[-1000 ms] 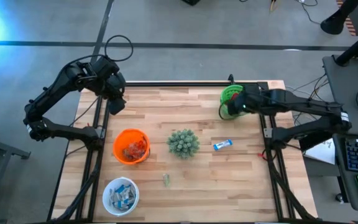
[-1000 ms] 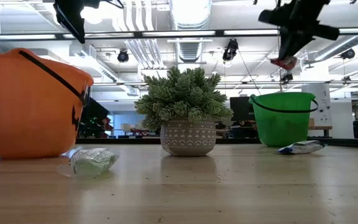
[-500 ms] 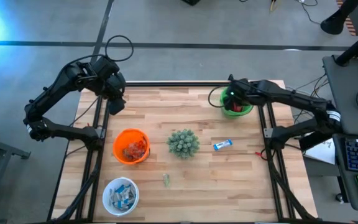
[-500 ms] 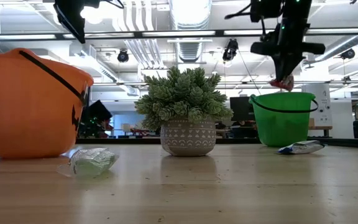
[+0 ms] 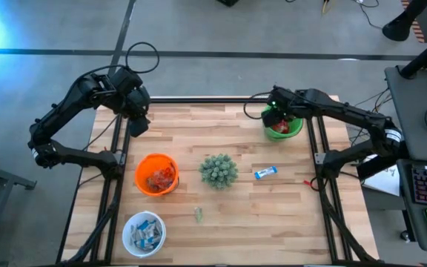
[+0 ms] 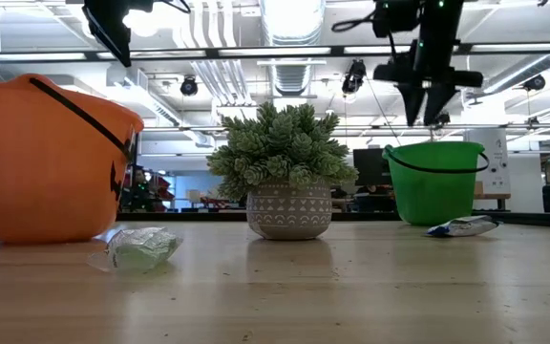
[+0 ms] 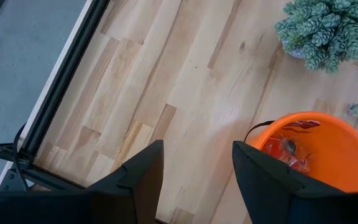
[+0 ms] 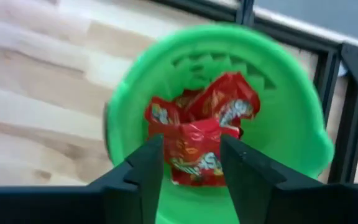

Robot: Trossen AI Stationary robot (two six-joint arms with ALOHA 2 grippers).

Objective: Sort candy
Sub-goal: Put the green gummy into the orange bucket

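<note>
Candy lies in several places in the high view: red packets in the green bucket [image 5: 284, 124] at the table's far right corner, red-wrapped pieces in the orange bucket [image 5: 156, 175], blue-and-white bars in the white bowl [image 5: 144, 232], one loose blue-and-white bar [image 5: 265, 173] right of the potted plant [image 5: 218, 170], and a small green piece [image 5: 198, 215] nearer the front. The right gripper [image 5: 273, 116] hangs over the green bucket's left rim; the left gripper [image 5: 138, 122] waits at the far left edge of the table [image 5: 236, 222].

From table height, the right gripper [image 6: 426, 103] hangs above the green bucket, fingers pointing down with nothing between them. The loose bar rests on the wood well in front of the bucket.

The left wrist camera shows its own fingers [image 7: 142, 174] spread apart, empty, above bare wood beside the orange bucket.

The right wrist camera looks down between parted fingers [image 8: 146, 163] at crinkled red packets [image 8: 201, 134] piled in the bucket. These wrappers look light, soft and slick; the loose bar is probably best pinched across its narrow middle.
</note>
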